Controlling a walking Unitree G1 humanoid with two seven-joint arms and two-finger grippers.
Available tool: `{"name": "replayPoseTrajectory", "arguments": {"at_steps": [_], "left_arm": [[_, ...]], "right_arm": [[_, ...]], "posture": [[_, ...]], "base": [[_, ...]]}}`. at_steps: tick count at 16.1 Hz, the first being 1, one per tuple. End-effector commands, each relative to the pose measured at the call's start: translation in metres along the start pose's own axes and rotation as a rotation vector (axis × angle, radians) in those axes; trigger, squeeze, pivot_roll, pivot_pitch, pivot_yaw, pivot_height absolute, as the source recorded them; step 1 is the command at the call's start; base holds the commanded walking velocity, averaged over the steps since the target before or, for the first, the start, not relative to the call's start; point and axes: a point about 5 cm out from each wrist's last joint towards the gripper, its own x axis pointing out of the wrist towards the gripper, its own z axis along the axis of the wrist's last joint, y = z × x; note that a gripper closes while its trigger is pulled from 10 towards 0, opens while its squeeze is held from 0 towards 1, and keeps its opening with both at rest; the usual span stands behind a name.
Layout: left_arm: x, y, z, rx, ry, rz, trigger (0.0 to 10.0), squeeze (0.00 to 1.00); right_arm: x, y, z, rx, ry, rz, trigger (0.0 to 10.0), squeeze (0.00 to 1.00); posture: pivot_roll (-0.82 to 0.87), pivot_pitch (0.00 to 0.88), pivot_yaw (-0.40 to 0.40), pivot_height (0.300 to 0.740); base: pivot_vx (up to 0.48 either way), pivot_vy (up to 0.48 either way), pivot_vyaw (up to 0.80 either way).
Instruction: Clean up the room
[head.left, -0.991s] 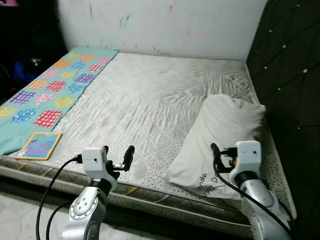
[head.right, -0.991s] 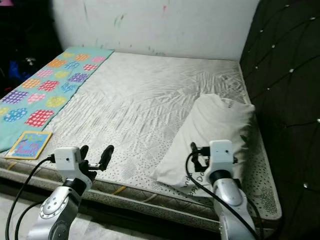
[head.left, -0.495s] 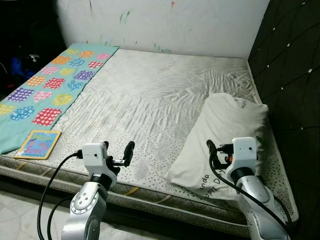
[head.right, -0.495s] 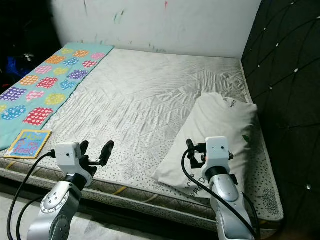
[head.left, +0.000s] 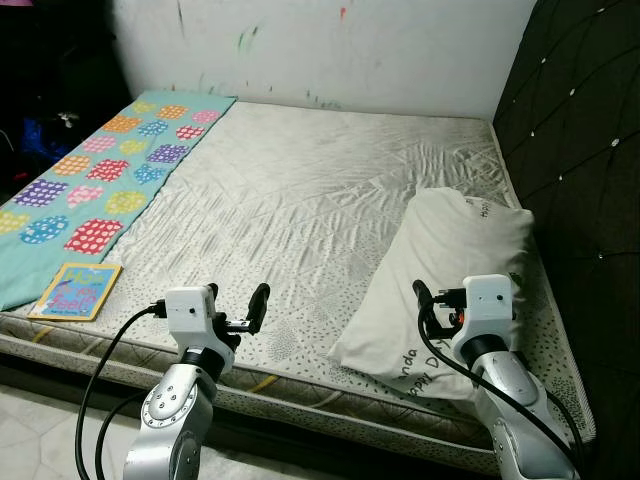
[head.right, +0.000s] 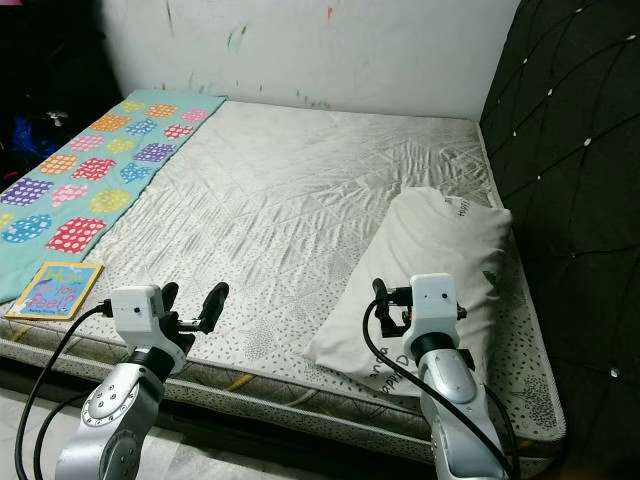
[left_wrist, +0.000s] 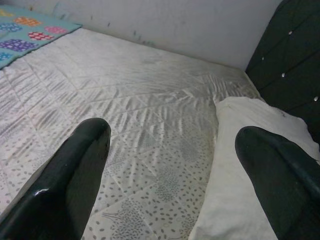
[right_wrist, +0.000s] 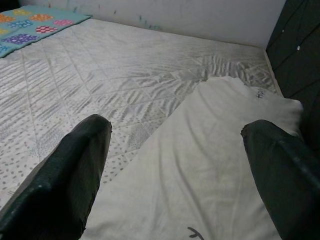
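A white pillow (head.left: 450, 270) with printed lettering lies on the right side of the bare quilted mattress (head.left: 300, 190), close to the black headboard. Near the mattress's front left corner a colourful children's book (head.left: 76, 291) rests on a teal spotted blanket (head.left: 100, 180). My left gripper (head.right: 192, 305) hovers open and empty over the mattress's front edge. My right gripper (head.left: 440, 312) is held open just above the pillow's near end. In the right wrist view the pillow (right_wrist: 200, 165) lies between the spread fingers (right_wrist: 70, 175). The left wrist view has the pillow (left_wrist: 240, 150) beyond the right finger (left_wrist: 280, 175).
A black tufted headboard (head.left: 580, 150) walls off the right side. A white wall (head.left: 330, 50) with paint marks runs behind the bed. Dark clutter (head.left: 40, 130) sits to the far left. Pale floor (head.left: 40, 440) lies below the bed's front edge.
The head camera view has hardly changed. Both grippers stay open in about the same places; pillow and book have not moved.
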Motion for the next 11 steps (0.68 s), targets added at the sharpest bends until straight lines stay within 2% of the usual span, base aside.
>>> {"name": "replayPoseTrajectory", "arguments": {"at_steps": [1,11], "left_arm": [[0.0012,0.0020,0.0015,0.013,-0.004,0.001,10.0,0.00],[0.0003,-0.0006,0.0005,0.005,-0.006,0.006,10.0,0.00]], "right_arm": [[0.0020,0.0005,0.0019,0.000,-0.005,0.002,10.0,0.00],[0.0017,0.0011,0.0017,-0.014,-0.005,0.009,10.0,0.00]], "posture": [[-0.09,0.000,0.029,0.740],[-0.08,0.000,0.025,0.740]], "base": [[0.000,0.000,0.00],[0.000,0.000,0.00]]}}
